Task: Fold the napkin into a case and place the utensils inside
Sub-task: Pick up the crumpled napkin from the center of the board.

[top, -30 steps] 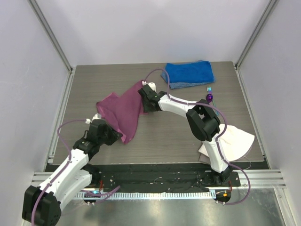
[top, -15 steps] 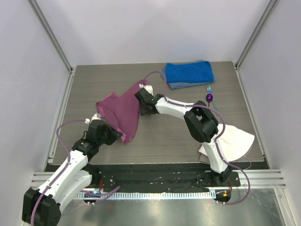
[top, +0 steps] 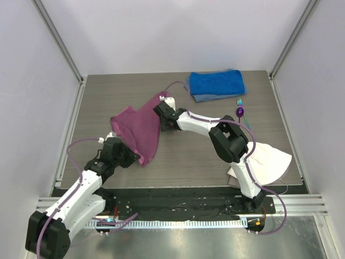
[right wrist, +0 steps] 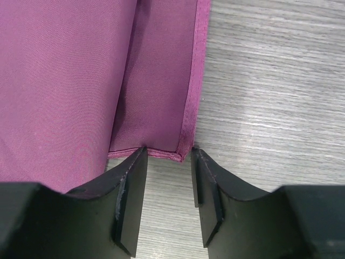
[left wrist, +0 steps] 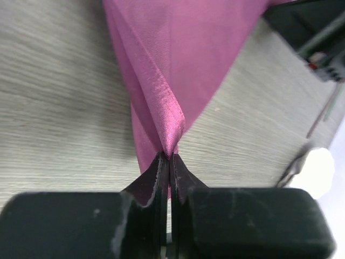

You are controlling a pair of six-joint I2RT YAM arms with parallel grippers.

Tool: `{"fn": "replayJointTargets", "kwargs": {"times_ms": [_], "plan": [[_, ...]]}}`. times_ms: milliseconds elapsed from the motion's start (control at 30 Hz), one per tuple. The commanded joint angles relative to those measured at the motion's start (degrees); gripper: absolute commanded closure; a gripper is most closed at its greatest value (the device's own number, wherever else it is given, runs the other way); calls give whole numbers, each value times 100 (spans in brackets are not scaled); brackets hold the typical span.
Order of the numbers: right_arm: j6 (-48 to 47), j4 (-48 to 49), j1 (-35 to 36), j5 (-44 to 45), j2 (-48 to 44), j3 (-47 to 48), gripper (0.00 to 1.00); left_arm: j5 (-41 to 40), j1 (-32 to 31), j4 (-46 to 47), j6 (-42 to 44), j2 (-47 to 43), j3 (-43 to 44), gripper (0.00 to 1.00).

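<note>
Your right gripper [right wrist: 168, 155] crept left over napkin [top: 141, 128] corner, jaws parted, clamping nothing; left gripper [left wrist: 170, 162] still pinching napkin fold.

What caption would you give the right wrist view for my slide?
Right gripper, jaws apart, poised at a hemmed corner of the magenta napkin lying on the grey wood-grain table.
</note>
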Motion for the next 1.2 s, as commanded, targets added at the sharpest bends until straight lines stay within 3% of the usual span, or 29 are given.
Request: {"fn": "replayJointTargets", "kwargs": {"times_ms": [0,33,67,267,533,700,833,933,967,1033,1067,1167], "plan": [[-29,66,-1,146,-26,-25,52,-133,-14,-152,-40,251,114,87],[-47,110,-1,154,-61,-103,51,-169,-14,-179,-40,286,123,82],[-55,128,-10,146,-96,-104,49,-178,-5,-188,-32,304,123,69],[-38,137,-27,-12,-246,-113,46,-178,-14,-249,30,383,158,37],[102,155,-36,-206,-176,-8,49,-319,-14,-197,83,760,149,34],[112,163,-71,-241,-70,1,52,-283,-14,-118,109,981,114,41],[33,128,-89,-153,-149,-33,58,-318,-14,-205,127,823,123,63],[-90,93,-80,-39,-333,-69,63,-424,-5,-267,179,551,202,73],[-108,76,-89,-30,-403,-69,72,-459,-5,-319,205,498,237,77],[-161,41,-80,14,-474,-69,77,-529,-5,-355,275,375,360,89],[-187,32,-80,40,-544,-69,85,-556,-5,-407,302,357,403,91],[-284,-47,-106,128,-615,-25,96,-600,3,-565,469,287,667,100]]}}
